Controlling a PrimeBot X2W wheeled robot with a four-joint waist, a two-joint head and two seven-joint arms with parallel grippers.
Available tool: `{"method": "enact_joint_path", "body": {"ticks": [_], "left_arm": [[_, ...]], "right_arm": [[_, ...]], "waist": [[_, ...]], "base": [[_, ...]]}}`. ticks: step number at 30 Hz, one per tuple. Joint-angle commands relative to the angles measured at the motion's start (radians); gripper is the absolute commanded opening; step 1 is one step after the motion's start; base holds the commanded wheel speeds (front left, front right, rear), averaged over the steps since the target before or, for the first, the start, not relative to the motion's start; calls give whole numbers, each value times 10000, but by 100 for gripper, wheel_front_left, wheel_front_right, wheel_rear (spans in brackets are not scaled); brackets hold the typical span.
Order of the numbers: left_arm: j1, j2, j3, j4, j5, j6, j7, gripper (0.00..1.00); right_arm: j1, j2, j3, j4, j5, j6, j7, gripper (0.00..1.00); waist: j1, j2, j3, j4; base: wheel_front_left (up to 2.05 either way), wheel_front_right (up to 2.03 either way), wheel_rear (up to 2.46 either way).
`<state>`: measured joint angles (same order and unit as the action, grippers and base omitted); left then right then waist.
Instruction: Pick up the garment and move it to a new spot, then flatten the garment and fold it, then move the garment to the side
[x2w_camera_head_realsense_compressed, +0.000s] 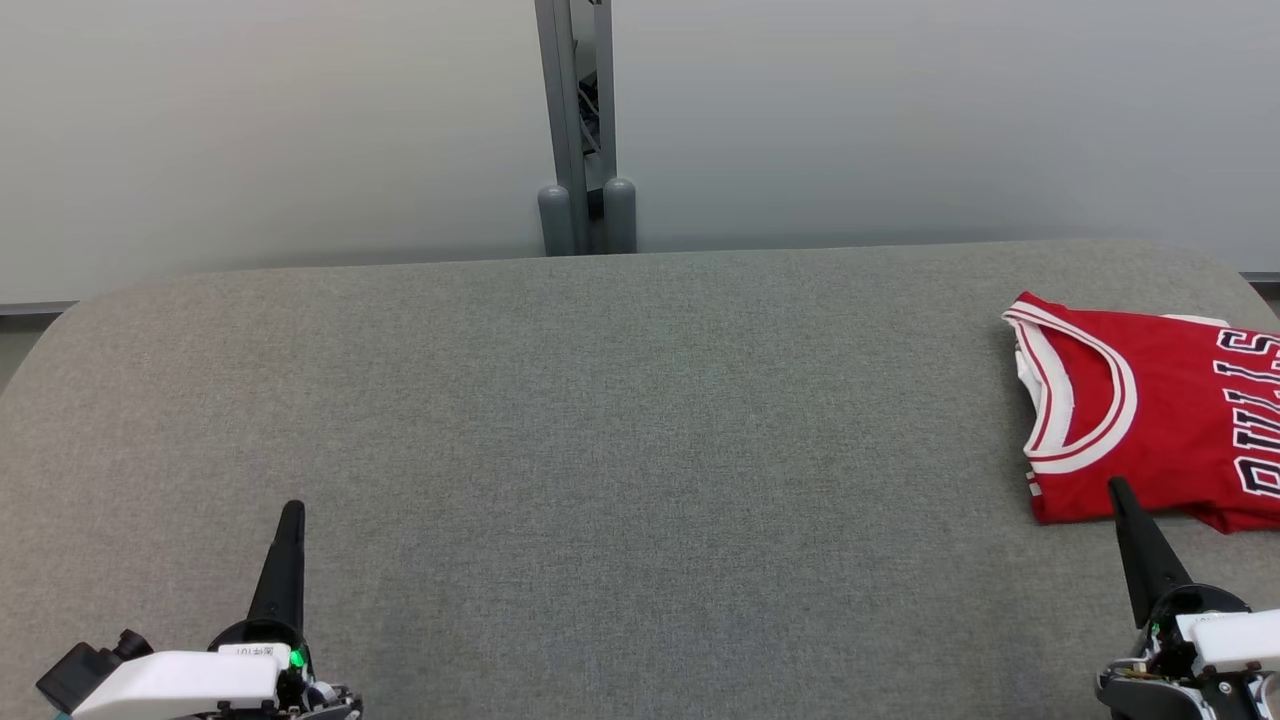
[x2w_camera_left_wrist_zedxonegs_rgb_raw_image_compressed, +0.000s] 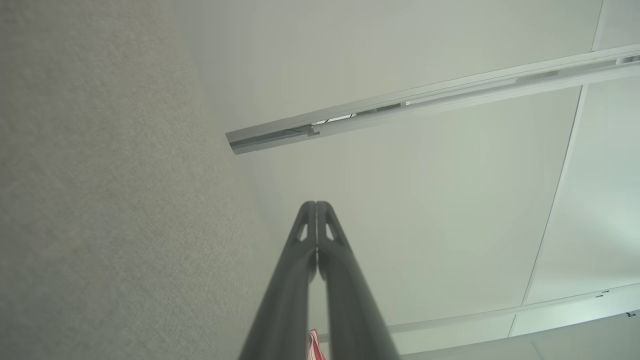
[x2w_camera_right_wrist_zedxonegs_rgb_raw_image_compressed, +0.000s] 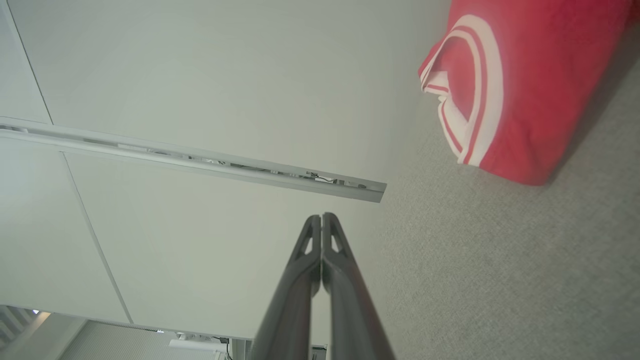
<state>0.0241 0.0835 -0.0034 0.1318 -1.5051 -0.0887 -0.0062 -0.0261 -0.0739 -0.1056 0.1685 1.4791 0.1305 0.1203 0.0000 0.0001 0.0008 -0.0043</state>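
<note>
A pale, plain wall stands behind the table, and a grey metal post with two rounded feet rises at the middle of the table's far edge. The table is wide, covered with grey woven cloth, and its far corners are rounded.

A red sleeveless shirt with white bands at the neck lies folded and flat at the table's right end, its neck opening turned to the table's middle. Part of it is cut by the picture edge.

The left gripper is above the table's near left part, and the right gripper is above its near right part, with its tip at the near edge of the shirt; I cannot tell if it touches. On both, the two dark fingers are pressed together and hold nothing.

On the shirt, dark letters with white outline run sideways; "BULLS" can be read. A small label on the left gripper's white body is too small to read.
</note>
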Motion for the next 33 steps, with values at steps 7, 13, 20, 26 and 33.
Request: {"method": "enact_joint_path", "body": {"ticks": [7,13,20,26,33], "left_arm": [[-251,-74,195,15,-639,-257,172,0],[-295,-137,279,28,-966,-360,247,0],[-363,-196,375,46,-1371,-465,364,0],[-343,-201,387,37,-1338,-462,376,0],[-341,-208,396,34,-1326,-462,368,0]], "right_arm": [[-111,-88,-137,22,820,2,162,0],[-118,-89,-198,50,1240,4,237,0],[-105,-85,-280,78,1729,2,348,0],[-108,-55,-304,79,1680,4,366,0],[-112,-33,-320,81,1657,4,387,0]], "waist": [[0,-1,0,18],[0,-1,0,29],[0,-1,0,44],[0,-1,0,43],[0,-1,0,43]], "base": [[0,0,0],[0,0,0],[0,0,0],[0,0,0],[0,0,0]]}}
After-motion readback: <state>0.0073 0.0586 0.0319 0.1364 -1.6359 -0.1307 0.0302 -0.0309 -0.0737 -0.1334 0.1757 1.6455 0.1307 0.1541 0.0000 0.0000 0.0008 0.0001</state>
